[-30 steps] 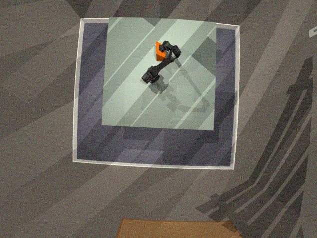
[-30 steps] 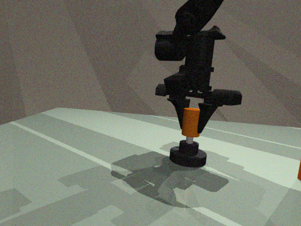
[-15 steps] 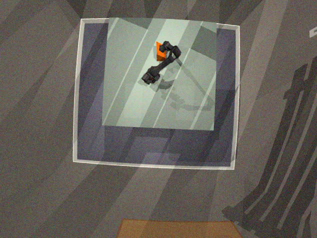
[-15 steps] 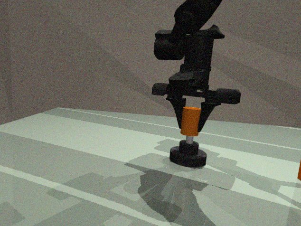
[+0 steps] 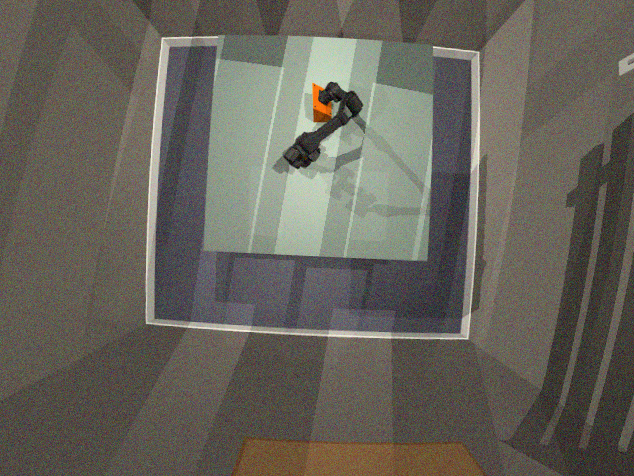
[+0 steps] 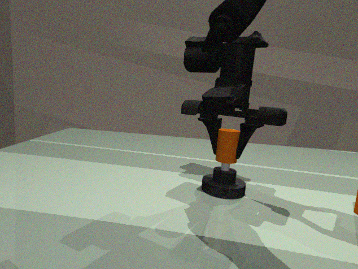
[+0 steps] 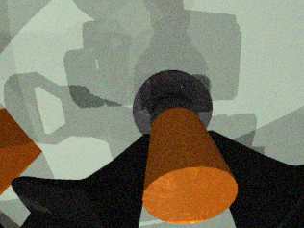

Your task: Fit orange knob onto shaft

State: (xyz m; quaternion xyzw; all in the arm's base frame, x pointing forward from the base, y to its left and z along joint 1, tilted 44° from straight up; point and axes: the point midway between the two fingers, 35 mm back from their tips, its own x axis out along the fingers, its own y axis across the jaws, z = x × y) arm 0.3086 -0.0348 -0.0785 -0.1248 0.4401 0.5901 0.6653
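The orange knob (image 6: 227,144) (image 7: 186,166) is a plain upright cylinder held between my black fingers. My gripper (image 6: 227,155) (image 7: 178,138) (image 5: 302,153) is shut on it, pointing straight down. The knob sits over the silver shaft (image 6: 225,167); a short piece of the shaft shows between the knob's bottom and the collar of the black round pedestal (image 6: 223,186) (image 7: 171,92). The knob is a small gap above the pedestal. Its hole and the shaft's flat side are hidden. In the overhead view the arm hides the knob and the pedestal.
The pedestal stands on a pale green table top (image 6: 86,179) (image 5: 240,179). An orange block (image 5: 320,105) (image 7: 12,147) (image 6: 356,204) stands by the arm's base, well to the side of the pedestal. A white-rimmed border (image 5: 153,204) surrounds the table.
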